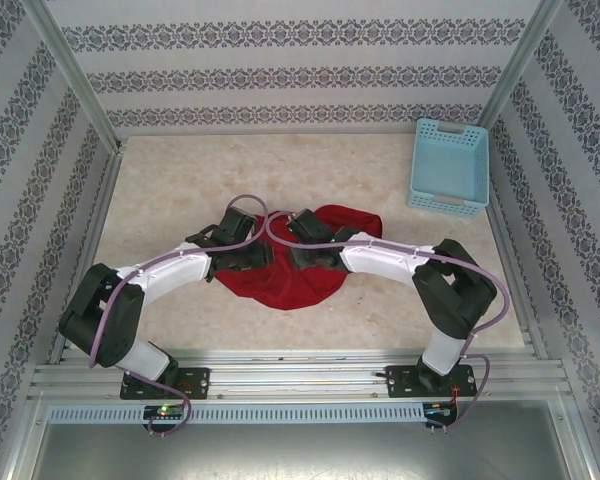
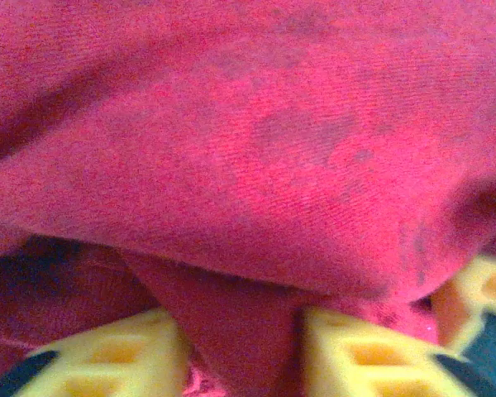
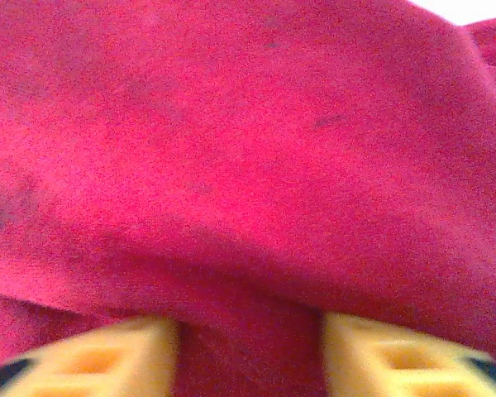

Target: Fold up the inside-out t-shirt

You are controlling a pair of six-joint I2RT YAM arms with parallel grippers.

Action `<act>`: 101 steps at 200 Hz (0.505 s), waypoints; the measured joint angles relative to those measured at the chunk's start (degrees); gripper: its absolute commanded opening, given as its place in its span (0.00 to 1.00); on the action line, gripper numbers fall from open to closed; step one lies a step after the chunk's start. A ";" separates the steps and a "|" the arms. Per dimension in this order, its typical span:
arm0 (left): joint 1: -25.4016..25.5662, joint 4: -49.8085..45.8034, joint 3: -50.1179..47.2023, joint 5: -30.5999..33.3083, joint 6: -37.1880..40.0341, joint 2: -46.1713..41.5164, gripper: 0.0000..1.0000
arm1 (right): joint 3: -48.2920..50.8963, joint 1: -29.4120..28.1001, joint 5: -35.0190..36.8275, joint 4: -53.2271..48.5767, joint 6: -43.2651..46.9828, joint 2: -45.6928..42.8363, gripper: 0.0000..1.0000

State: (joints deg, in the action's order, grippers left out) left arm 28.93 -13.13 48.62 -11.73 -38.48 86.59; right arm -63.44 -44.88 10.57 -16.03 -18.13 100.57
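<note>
shirt: the inside-out t-shirt [image 1: 302, 287] lies bunched in a rounded red heap near the middle of the table [image 1: 170, 180], between my two arms and well apart from the light blue basket [image 1: 448, 168] at the far right corner
left gripper: the left gripper [image 2: 241, 364] is down in the near left part of the heap, jaws part-way apart, with a ridge of red cloth running down between the yellow pads [image 2: 124, 360]; i read that as still closing on the shirt, not yet a pinch
right gripper: the right gripper [image 3: 248, 356] is down in the heap just beside the left one, jaws part-way apart and cloth filling the gap, but i cannot tell whether the pads [image 3: 388, 356] actually bite or just sit around a fold
stage: my judgement is that nothing is laid flat yet, so this is early work, taking hold to spread the shirt out
risk, layers: each pinch may catch several layers, and a lift would then raise a lump, not an edge
risk, slip: if the right side is loose, one arm pulls alone and the shirt drags sideways
risk, arms: the wrists sit close together over the heap, so a careless spread could knock them or twist the cloth between them
</note>
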 measured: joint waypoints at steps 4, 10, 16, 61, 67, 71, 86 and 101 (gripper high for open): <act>0.00 0.04 -0.07 -0.04 0.24 -0.02 0.24 | -0.24 0.15 0.24 0.00 -0.28 0.07 0.18; 0.00 0.13 -0.26 -0.02 0.44 -0.20 0.19 | -0.63 0.59 0.57 0.07 -0.28 0.07 0.09; 0.00 0.11 -0.55 0.00 0.70 -0.48 0.15 | -0.96 1.09 0.76 0.15 -0.22 -0.02 0.02; 0.00 -1.95 -3.78 2.08 2.38 -7.45 0.00 | -1.31 6.34 -2.40 -0.24 -0.57 -5.53 0.00; 0.00 -2.58 -4.20 2.82 2.64 -8.96 0.00 | -1.29 6.95 -3.52 -0.55 -0.59 -7.08 0.00; 0.00 -3.08 -4.46 3.26 2.82 -9.92 0.00 | -1.27 7.30 -4.22 -0.85 -0.59 -8.28 0.00; 0.00 -4.96 -5.62 5.07 3.65 -14.36 0.00 | -1.14 7.69 -6.86 -1.99 -0.74 -12.83 0.00; 0.00 -6.69 -7.06 6.88 4.13 -19.78 0.00 | -0.48 7.61 -10.27 -2.89 -0.90 -17.73 0.00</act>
State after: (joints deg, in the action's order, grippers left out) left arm 28.93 -19.81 41.56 -4.84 -34.35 66.81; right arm -63.92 -37.28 0.30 -18.92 -19.03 82.85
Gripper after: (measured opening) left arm 0.047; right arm 0.060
